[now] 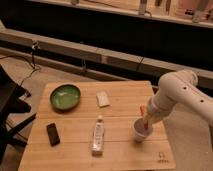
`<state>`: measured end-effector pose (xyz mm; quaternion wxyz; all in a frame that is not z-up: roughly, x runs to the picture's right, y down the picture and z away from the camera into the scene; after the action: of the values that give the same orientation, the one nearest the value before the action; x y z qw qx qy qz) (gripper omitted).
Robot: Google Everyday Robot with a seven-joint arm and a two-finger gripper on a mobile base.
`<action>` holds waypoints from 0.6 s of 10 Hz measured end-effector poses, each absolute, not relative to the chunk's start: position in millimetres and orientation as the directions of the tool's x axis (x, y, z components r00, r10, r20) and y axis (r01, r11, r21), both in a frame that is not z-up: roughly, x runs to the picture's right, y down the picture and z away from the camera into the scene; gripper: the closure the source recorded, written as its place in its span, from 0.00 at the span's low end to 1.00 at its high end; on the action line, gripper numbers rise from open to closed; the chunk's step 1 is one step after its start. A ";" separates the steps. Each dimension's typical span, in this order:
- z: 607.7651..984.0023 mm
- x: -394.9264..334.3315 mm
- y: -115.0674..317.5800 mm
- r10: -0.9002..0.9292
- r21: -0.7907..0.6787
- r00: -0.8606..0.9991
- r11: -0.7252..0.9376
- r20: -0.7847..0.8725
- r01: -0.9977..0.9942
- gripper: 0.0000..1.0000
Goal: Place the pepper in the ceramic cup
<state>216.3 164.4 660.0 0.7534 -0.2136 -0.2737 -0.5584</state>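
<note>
The white ceramic cup (141, 133) stands upright on the right part of the wooden table (120, 107). My gripper (147, 124), at the end of the white arm (175, 95) that comes in from the right, hangs straight over the cup's mouth. It is letting go of the red-orange pepper (144, 116). The pepper points downward, and its lower end is inside the cup's mouth. The cup's inside is partly hidden behind the gripper.
A green bowl (65, 96) sits at the table's back left. A small white packet (103, 99) lies at the back middle, a white bottle (98, 135) lies on its side at the front middle, and a dark flat block (53, 134) lies at the front left. A black chair (10, 107) stands to the left.
</note>
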 end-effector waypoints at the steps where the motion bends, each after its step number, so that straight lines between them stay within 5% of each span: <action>1: 660.3 215.2 165.4 -0.726 -0.017 0.229 0.287 0.648 0.958 0.63; 4: 672.2 211.2 152.3 -0.727 -0.015 0.229 0.289 0.648 0.957 0.76; 6: 667.9 213.6 157.2 -0.722 -0.018 0.228 0.286 0.653 0.958 0.63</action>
<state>213.6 157.2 667.9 0.7536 -0.2147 -0.2743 -0.5574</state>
